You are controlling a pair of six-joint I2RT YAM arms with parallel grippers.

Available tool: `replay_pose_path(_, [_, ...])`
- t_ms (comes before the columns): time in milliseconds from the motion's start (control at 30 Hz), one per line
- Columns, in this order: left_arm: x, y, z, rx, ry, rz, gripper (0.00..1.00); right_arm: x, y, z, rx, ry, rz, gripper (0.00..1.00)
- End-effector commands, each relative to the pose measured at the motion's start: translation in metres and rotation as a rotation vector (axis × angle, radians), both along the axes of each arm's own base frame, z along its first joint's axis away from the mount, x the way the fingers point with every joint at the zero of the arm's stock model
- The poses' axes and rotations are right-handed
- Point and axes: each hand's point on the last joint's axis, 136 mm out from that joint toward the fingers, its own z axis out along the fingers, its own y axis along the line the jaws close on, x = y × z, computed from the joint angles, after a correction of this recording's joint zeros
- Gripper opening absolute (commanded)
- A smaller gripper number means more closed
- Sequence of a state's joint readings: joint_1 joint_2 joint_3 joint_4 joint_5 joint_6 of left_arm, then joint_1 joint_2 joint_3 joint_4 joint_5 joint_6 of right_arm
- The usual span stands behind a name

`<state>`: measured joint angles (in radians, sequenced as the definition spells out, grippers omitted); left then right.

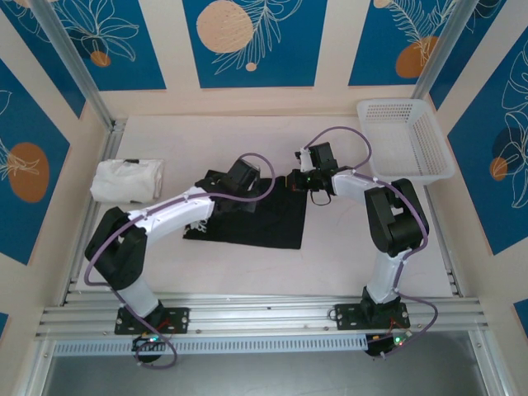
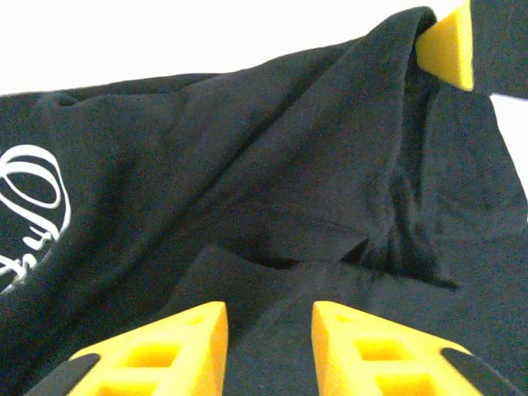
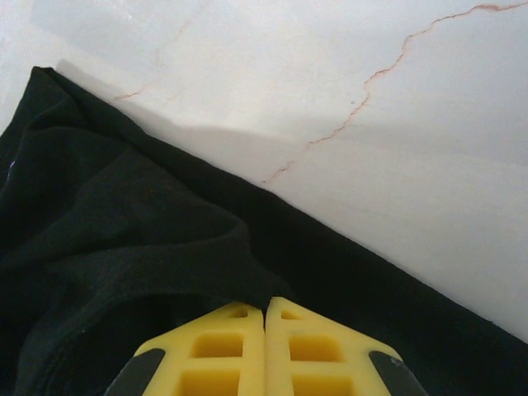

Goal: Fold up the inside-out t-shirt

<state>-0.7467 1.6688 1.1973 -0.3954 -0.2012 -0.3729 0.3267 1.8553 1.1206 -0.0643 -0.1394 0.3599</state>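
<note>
The black t-shirt (image 1: 256,219) lies spread on the white table (image 1: 247,272), bunched along its far edge. My left gripper (image 1: 241,183) hovers over that far left part. In the left wrist view its yellow fingers (image 2: 177,346) stand apart and open (image 2: 268,330) over wrinkled black cloth (image 2: 272,181), with white script print (image 2: 33,210) at the left. My right gripper (image 1: 295,179) is at the shirt's far right corner. It is shut (image 3: 266,307) on a raised fold of the black cloth (image 3: 124,231). Its yellow fingertip (image 2: 450,45) shows in the left wrist view, pinching the cloth.
A white folded garment (image 1: 125,179) lies at the table's left side. A white mesh basket (image 1: 404,136) stands at the back right. Metal frame posts (image 1: 70,62) rise at the back corners, and a rail (image 1: 264,318) runs along the near edge.
</note>
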Motion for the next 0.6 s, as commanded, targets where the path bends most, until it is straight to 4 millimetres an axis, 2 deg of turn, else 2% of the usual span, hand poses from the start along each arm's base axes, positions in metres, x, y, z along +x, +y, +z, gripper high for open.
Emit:
replay_pose_path(0, [0.007,0.011,-0.011,0.116,-0.004,0.003,0.45,-0.002,0.004,0.002,0.025,0.018,0.008,0.00])
replay_pose_path(100, [0.012,0.011,-0.019,0.154,-0.003,-0.003,0.49,-0.003,0.005,0.002,0.025,0.020,0.011,0.00])
replay_pose_path(200, [0.017,0.009,-0.026,0.180,0.006,-0.004,0.47,-0.004,0.005,0.002,0.025,0.021,0.012,0.00])
replay_pose_path(367, [0.015,0.004,-0.028,0.148,0.021,-0.017,0.16,-0.004,0.006,0.002,0.020,0.020,0.014,0.00])
replay_pose_path(467, [0.011,0.002,-0.023,0.119,0.012,-0.031,0.01,-0.003,0.006,0.003,0.022,0.019,0.014,0.00])
replay_pose_path(567, [0.004,-0.001,-0.011,0.076,0.002,-0.061,0.00,-0.002,0.006,0.005,0.020,0.021,0.011,0.00])
